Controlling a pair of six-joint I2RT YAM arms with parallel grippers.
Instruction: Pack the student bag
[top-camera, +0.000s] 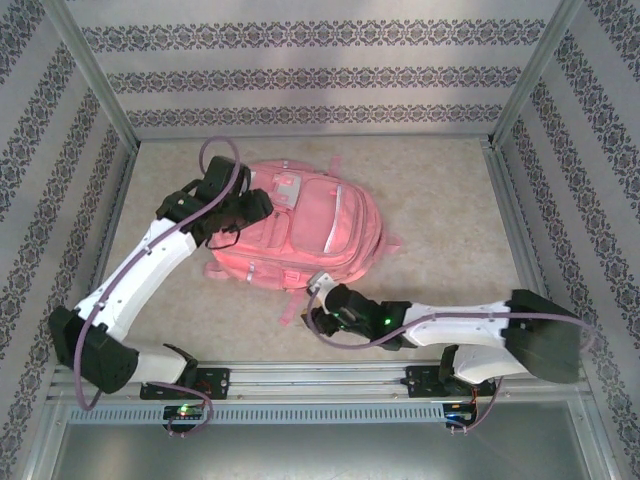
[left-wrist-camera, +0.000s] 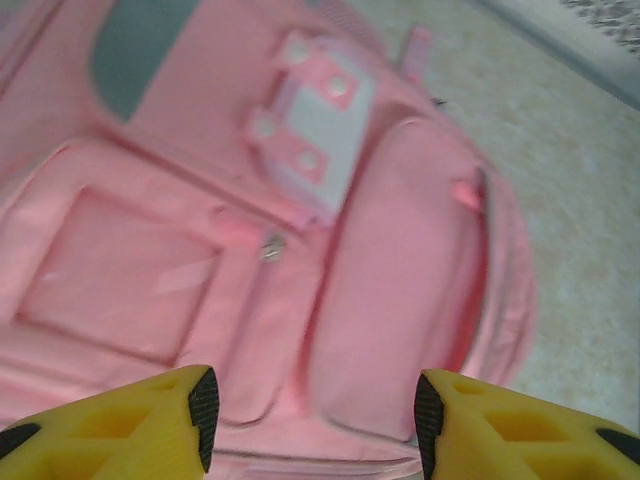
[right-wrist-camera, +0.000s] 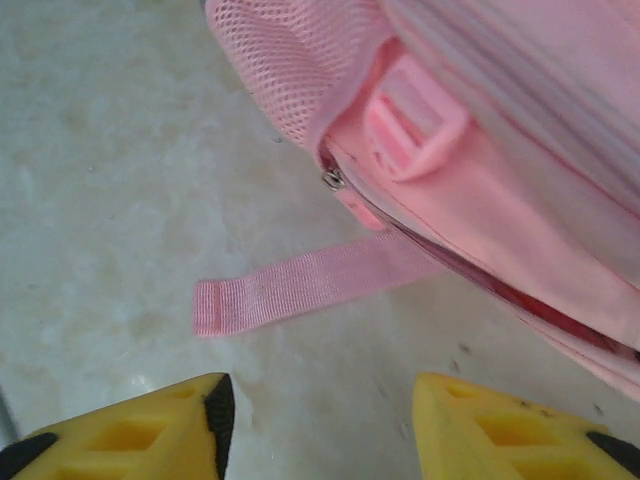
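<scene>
The student bag (top-camera: 320, 235), a large pink backpack, lies flat in the middle of the table with its front pockets up. My left gripper (top-camera: 262, 205) hovers over the bag's left part. In the left wrist view the left gripper (left-wrist-camera: 312, 420) is open with nothing between its yellow fingers, above a front pocket (left-wrist-camera: 395, 290) and the white buckle (left-wrist-camera: 315, 125). My right gripper (top-camera: 318, 288) is at the bag's near edge. Seen from the right wrist, the right gripper (right-wrist-camera: 320, 420) is open over bare table, just short of a loose pink strap (right-wrist-camera: 300, 285) and a zip pull (right-wrist-camera: 333, 180).
Patterned walls and metal frame posts (top-camera: 105, 95) close in the beige table (top-camera: 440, 200) on three sides. A metal rail (top-camera: 320, 380) runs along the near edge by the arm bases. A mesh side pocket (right-wrist-camera: 285, 60) sits beside the strap.
</scene>
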